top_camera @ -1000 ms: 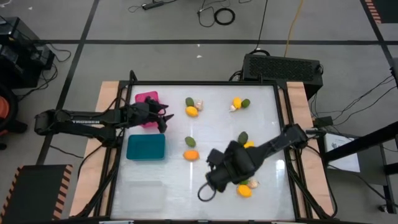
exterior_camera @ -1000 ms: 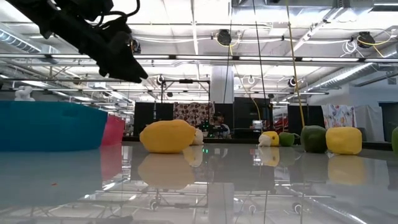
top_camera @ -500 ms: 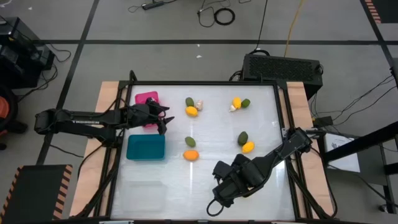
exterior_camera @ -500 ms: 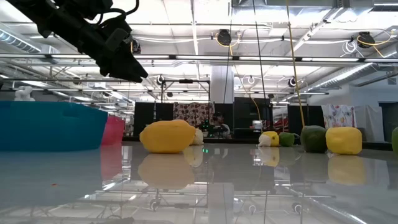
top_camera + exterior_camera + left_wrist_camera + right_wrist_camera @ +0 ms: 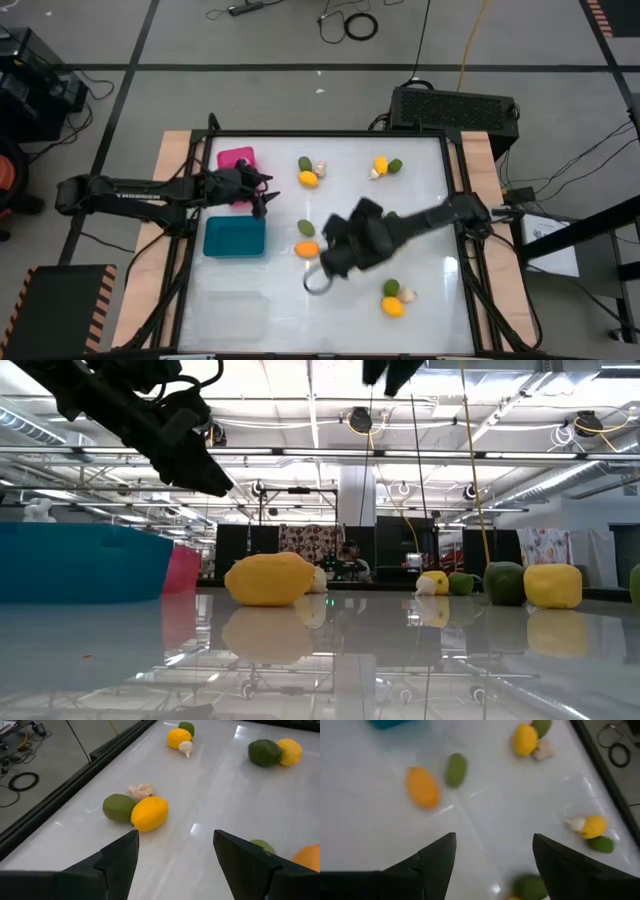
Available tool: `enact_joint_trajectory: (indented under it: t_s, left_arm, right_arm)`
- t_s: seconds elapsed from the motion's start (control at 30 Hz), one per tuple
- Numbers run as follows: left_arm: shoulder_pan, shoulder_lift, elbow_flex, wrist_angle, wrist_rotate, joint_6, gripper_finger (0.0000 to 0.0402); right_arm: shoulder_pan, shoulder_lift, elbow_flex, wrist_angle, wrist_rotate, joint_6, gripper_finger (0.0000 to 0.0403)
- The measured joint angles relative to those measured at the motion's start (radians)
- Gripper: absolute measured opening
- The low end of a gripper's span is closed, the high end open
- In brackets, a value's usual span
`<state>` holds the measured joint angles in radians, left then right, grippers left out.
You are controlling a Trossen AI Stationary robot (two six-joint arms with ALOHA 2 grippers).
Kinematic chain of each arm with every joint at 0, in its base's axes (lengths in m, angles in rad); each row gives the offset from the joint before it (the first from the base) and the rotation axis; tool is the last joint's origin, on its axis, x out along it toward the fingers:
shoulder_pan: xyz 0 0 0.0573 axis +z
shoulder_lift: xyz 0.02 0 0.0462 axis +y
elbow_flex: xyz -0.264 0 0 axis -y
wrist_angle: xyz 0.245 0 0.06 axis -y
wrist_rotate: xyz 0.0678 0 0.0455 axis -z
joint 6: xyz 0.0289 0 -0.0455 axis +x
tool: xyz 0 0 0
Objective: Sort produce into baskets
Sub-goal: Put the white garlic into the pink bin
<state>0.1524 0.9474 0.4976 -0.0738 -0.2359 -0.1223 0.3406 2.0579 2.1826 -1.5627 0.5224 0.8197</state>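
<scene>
My left gripper (image 5: 262,190) hangs open and empty by the pink basket (image 5: 237,160), above the teal basket (image 5: 235,237). My right gripper (image 5: 332,255) is open and empty, held high over the table's middle. Below it lie an orange fruit (image 5: 422,786) and a green oval (image 5: 455,769). A green oval (image 5: 119,807), a yellow fruit (image 5: 150,813) and a garlic bulb (image 5: 141,791) lie at the far middle. Another such trio (image 5: 384,167) lies farther right. A green oval (image 5: 391,288), a yellow fruit (image 5: 394,307) and a garlic bulb (image 5: 407,295) lie near right.
The right arm (image 5: 430,220) crosses the table's right half and hides what lies under it. A faint clear basket (image 5: 235,305) stands at the near left. A raised frame (image 5: 455,180) borders the table. The near middle of the table is bare.
My right gripper has first gone toward the near edge, then swung up and toward the table's middle, left and far. It now shows at the top of the low view. The near-right fruits it covered are uncovered again. No fruit has moved.
</scene>
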Motion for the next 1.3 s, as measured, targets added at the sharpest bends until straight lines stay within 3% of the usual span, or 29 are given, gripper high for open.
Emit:
enact_joint_trajectory:
  t_s: [0.23,0.43,0.7,1.0,1.2,1.3]
  left_arm:
    - [-0.049,0.0,0.0,-0.026,0.0,0.0,0.0263]
    - [-0.08,0.0,0.0,-0.045,-0.001,0.0,0.0263]
    - [-0.11,0.0,0.0,-0.098,-0.004,-0.001,0.0263]
    - [-0.117,0.0,0.0,-0.084,-0.027,-0.011,0.0263]
    - [-0.117,0.0,0.0,-0.052,-0.046,-0.011,0.0263]
    - [-0.117,0.0,0.0,-0.044,-0.046,-0.003,0.0263]
  right_arm:
    - [-0.208,-0.004,-0.149,0.053,-0.16,-0.175,0.0256]
    - [-0.343,-0.012,-0.286,0.101,-0.187,-0.317,0.0256]
    - [-0.526,-0.184,-0.607,0.353,-0.308,-0.39,0.0256]
    - [-0.652,-0.492,-0.963,0.794,-0.314,-0.338,0.0256]
    - [-0.714,-0.474,-1.124,1.013,-0.306,-0.264,0.0256]
    - [-0.745,-0.437,-1.143,1.032,-0.268,-0.094,0.0256]
